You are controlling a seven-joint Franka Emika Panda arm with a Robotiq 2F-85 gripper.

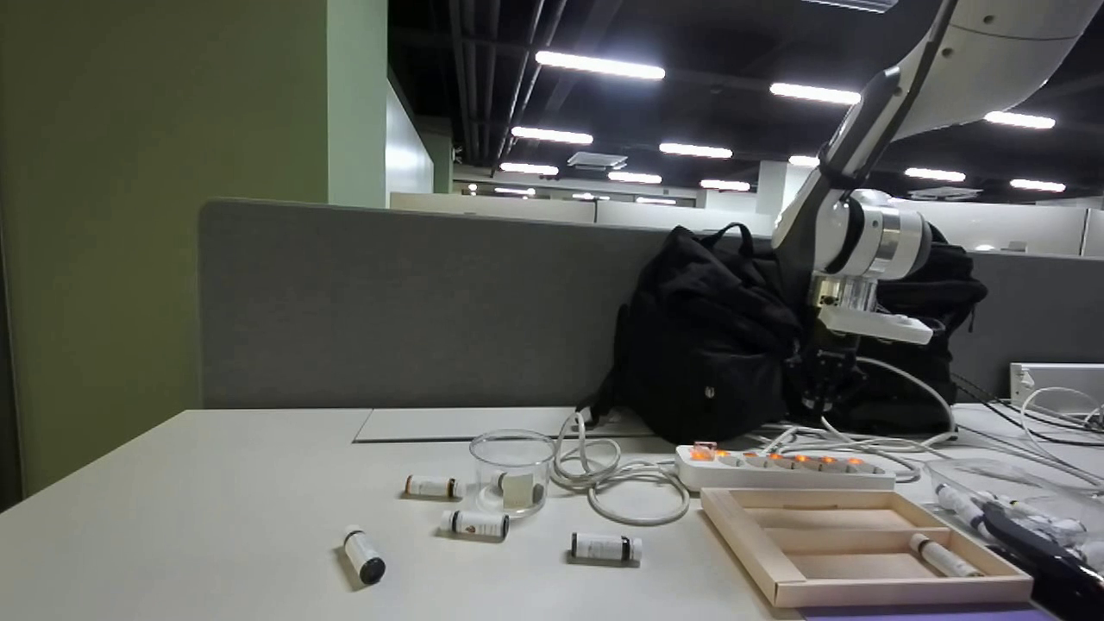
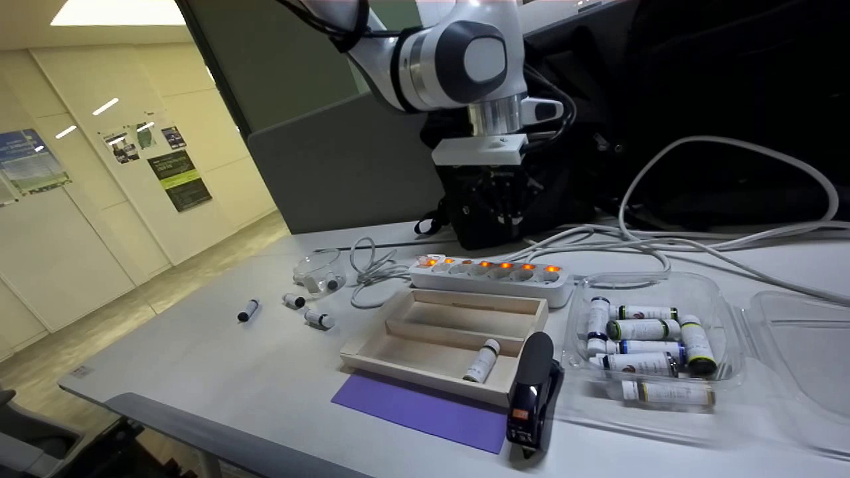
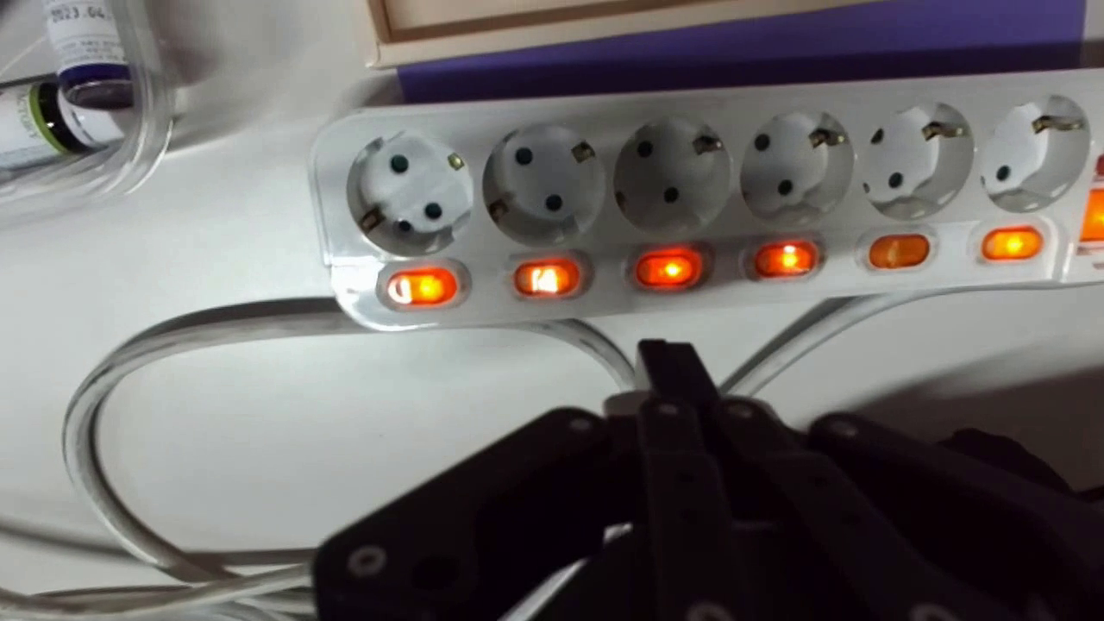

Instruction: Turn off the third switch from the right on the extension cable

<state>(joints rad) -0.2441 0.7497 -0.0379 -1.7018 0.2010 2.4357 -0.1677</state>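
Just outside the switch edge of the power strip [image 3: 609, 254], which lies flat on the table [image 1: 259, 517], the claw [image 3: 670, 355] hangs apart from it, clenched, fingertips [image 3: 657, 371] together. Six oval switches [image 3: 671, 269] line that edge, five lit, one dull; a pale cord [image 3: 80, 423] loops beside it. Along the strip's socket edge, a narrow band of purple sheet [image 3: 604, 73] shows before the wooden tray [image 1: 755, 543] begins. Off one end, past a gap, sits a clear box [image 2: 729, 332] of bottles [image 2: 641, 330]; off the strip's opposite end come a coiled cable [image 1: 642, 522], a clear cup [image 1: 490, 468], then tabletop running on to the table's edge. Farther, behind the strip, a black backpack [image 1: 707, 345] and grey partition [image 1: 414, 310] rise on the claw's side.
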